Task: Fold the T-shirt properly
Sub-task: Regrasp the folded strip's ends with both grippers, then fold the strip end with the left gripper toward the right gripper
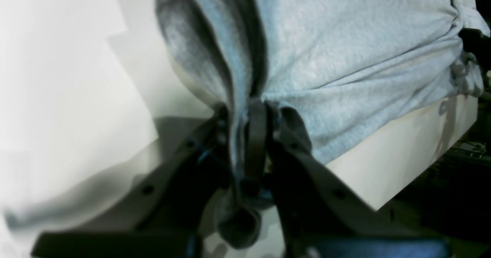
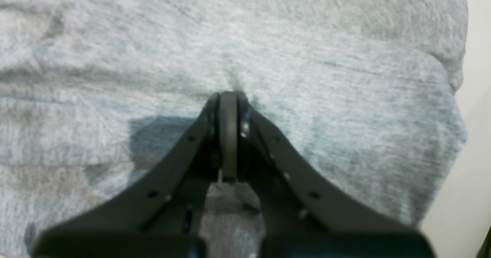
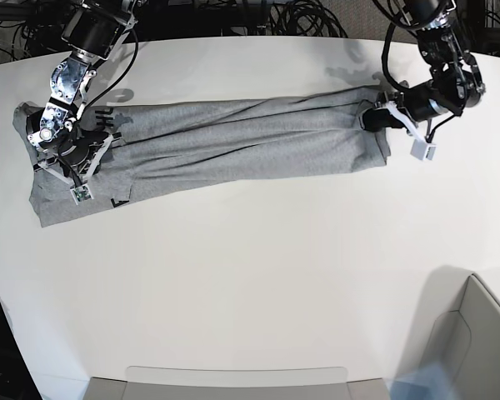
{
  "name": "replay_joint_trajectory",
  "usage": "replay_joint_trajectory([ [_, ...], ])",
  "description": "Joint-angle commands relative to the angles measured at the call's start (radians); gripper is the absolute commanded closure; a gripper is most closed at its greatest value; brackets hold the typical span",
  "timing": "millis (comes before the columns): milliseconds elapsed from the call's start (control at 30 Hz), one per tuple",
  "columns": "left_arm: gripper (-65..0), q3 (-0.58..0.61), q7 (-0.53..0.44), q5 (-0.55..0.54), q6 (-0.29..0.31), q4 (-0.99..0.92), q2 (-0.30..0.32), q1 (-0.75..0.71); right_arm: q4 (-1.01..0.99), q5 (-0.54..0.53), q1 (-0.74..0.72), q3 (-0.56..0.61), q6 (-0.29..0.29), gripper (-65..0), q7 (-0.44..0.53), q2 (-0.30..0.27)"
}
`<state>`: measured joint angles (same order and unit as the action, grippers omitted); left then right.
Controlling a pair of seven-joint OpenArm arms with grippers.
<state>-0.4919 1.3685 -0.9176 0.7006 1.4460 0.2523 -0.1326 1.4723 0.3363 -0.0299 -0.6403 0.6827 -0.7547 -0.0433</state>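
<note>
**Soft shirt stretched between two closed grippers**

Nearest, a grey bin [image 3: 475, 333] sits at the table's [image 3: 258, 283] near right corner, well clear. Farther back the T-shirt [image 3: 242, 146] lies in a long band, left to right. It looks light and limp, likely to sag and crease; take it by edges. The left gripper [image 1: 255, 108] pinches bunched cloth at the right end. The right gripper [image 2: 229, 97] is closed, tips against the fabric at the left end. Cables [image 3: 308, 17] lie beyond the table.

White table [image 3: 258, 275]; black cables [image 3: 304, 17] behind far edge; grey bin [image 3: 475, 333] near corner.
</note>
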Motion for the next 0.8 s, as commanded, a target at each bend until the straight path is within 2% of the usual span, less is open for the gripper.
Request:
replay_joint_trajectory([
  [0,0.0,-0.031,-0.004,0.007,-0.002,0.014,0.025,0.009,0.012,0.036,0.002,-0.006,0.015,0.0,-0.059,-0.010],
  [133,0.0,-0.093,0.005,0.007,-0.002,0.014,0.028,0.021,0.115,0.034,0.008,-0.006,0.015,0.0,-0.062,0.007],
  [333,0.0,-0.107,-0.001,0.007,-0.002,0.014,0.061,0.044,0.296,0.028,-0.008,-0.042,0.015,0.0,-0.064,0.073],
  [533,0.0,-0.109,0.004,0.005,-0.002,0.017,0.094,0.087,0.364,-0.016,-0.008,-0.048,0.015,0.0,-0.067,0.078],
  [633,0.0,-0.109,0.010,0.001,-0.002,0.037,0.124,0.092,0.374,-0.052,-0.005,-0.106,0.015,-4.9,-0.067,0.078],
  [767,0.0,-0.109,0.028,0.001,-0.002,0.131,0.120,0.093,0.374,-0.121,-0.003,-0.186,0.015,-10.1,-0.061,0.070],
])
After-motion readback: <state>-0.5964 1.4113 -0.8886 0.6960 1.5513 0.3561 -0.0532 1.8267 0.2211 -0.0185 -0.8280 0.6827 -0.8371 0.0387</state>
